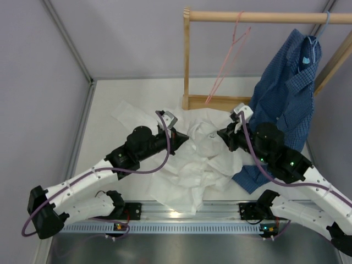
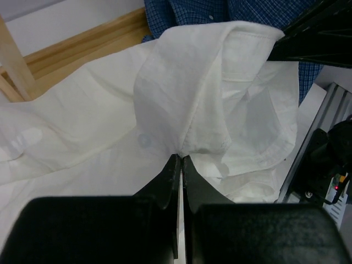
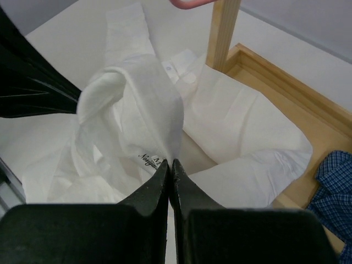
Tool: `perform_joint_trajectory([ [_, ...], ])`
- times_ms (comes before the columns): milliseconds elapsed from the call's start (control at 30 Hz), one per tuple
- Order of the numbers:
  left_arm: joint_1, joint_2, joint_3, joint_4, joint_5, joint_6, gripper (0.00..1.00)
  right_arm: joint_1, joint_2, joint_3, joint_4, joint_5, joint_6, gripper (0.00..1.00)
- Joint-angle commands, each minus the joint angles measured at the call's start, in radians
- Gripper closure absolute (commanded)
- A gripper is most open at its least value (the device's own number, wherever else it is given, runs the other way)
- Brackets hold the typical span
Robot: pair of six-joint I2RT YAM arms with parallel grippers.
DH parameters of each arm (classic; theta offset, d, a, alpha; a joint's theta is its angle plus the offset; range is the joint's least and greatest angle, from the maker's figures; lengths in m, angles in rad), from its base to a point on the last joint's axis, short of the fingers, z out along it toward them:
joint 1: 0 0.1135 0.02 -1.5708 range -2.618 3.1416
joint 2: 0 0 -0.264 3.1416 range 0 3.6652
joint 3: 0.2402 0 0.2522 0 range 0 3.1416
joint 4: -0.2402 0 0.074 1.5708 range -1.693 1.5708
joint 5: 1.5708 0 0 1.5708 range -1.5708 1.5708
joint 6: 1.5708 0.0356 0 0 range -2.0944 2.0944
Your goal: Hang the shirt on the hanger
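Black fingers of the left gripper [image 2: 180, 159] fill the bottom of the left wrist view, clenched tight on a raised fold of the white shirt [image 2: 209, 93], which rises from the tips in a loose hood of cloth. In the right wrist view the right gripper [image 3: 170, 164] is likewise pinched closed on a bunched ridge of the same garment, just beside a small printed label [image 3: 149, 159] whose wording is only partly readable. From above, both arms reach inward over the table [image 1: 110, 99], their grippers facing each other and holding the crumpled fabric between them. The rest of the white shirt lies spread in a heap toward the near edge, and its far edge reaches the base frame of the wooden rack [image 1: 187, 60]. Behind it, the pink wire hanger [image 1: 228, 60] hangs by its hook from the top rail [image 1: 264, 17], bare and tilted, apart from both grippers. At the right end of that rail a blue checked shirt [image 1: 289, 93] hangs on a light blue hanger [image 1: 322, 27], its hem trailing onto the table beside the right arm.
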Motion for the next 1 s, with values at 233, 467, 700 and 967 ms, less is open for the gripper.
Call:
perform_joint_trajectory([
  [233,-0.032,-0.006,0.104,-0.278,-0.259,-0.104,1.0,0.003,0.115,0.037,0.011,0.296,0.05,1.0],
  [467,-0.104,0.026,0.252,-0.591,-0.331,-0.212,1.0,0.004,0.175,0.055,0.023,0.375,0.061,1.0],
  [700,-0.275,0.115,0.408,-0.825,-0.501,-0.317,1.0,0.006,0.184,0.034,0.066,0.227,0.047,1.0],
  [967,-0.366,0.252,0.604,-1.041,-0.695,-0.328,1.0,0.012,0.229,0.001,0.063,0.203,0.021,1.0],
])
